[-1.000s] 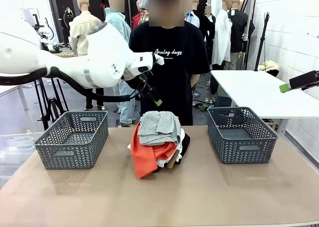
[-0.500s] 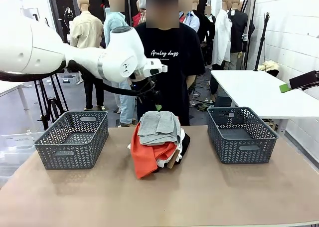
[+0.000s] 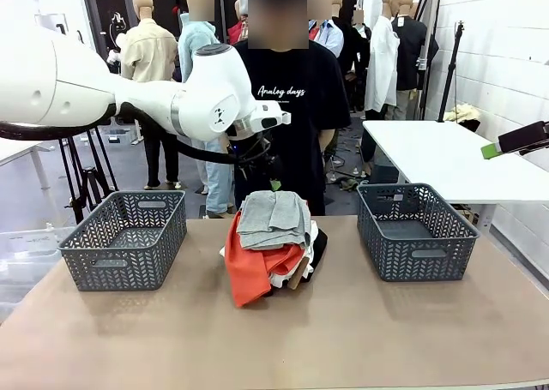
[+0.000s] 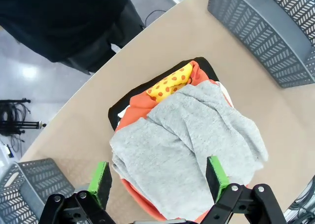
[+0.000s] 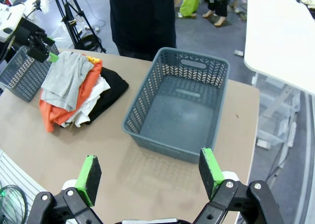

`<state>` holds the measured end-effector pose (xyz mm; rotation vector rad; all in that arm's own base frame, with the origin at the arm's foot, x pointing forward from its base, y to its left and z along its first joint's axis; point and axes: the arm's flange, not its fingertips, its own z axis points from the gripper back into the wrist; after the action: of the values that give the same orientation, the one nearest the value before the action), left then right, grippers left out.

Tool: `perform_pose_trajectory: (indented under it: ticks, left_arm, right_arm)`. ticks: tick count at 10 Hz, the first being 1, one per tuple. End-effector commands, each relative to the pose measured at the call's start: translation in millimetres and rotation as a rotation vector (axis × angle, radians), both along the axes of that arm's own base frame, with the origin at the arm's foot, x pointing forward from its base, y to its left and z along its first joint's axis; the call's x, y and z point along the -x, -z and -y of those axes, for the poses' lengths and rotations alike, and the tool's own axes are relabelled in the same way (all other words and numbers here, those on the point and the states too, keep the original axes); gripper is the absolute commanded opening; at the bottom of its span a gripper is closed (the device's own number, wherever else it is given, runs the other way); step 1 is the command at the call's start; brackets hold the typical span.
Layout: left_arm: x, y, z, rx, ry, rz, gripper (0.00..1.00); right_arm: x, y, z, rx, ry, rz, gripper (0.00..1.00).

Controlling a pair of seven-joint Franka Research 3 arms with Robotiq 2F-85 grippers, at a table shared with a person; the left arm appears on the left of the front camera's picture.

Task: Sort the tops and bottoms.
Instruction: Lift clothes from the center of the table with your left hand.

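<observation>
L gripper is being held spread wide, nothing btwn its pads, hanging right above the clothes pile. A grey garment is lying directly under the jaws, w/ the orange-red top showing beyond it and the black bottoms lying underneath. R gripper is also being held spread, empty, above the table. A grey basket is sitting just ahead of it, w/ the white top farther off, front-left.

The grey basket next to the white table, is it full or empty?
Empty. The right wrist view looks into the grey plastic basket and shows its bare floor; the clothes pile lies beside it.
</observation>
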<state>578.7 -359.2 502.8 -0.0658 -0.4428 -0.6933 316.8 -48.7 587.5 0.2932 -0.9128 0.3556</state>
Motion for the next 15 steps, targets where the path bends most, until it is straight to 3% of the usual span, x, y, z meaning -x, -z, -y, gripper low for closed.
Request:
perform_pose_trajectory:
  ticks: [1,3,6,14,15]
  left_arm:
    - [10,9,16,-0.042,-0.071,-0.024,1.0]
    - [14,20,20,-0.098,-0.114,-0.1,1.0]
    - [15,39,24,-0.12,-0.21,-0.136,1.0]
    - [-2,64,30,-0.066,-0.225,-0.212,1.0]
    - [-1,64,31,-0.07,-0.23,-0.219,0.88]
  right_arm:
    - [0,1,1,-0.012,-0.008,-0.001,1.0]
    - [0,1,1,-0.012,-0.008,-0.001,1.0]
    - [0,1,1,-0.012,-0.008,-0.001,1.0]
    - [0,1,1,-0.012,-0.008,-0.001,1.0]
    - [0,1,1,-0.012,-0.008,-0.001,1.0]
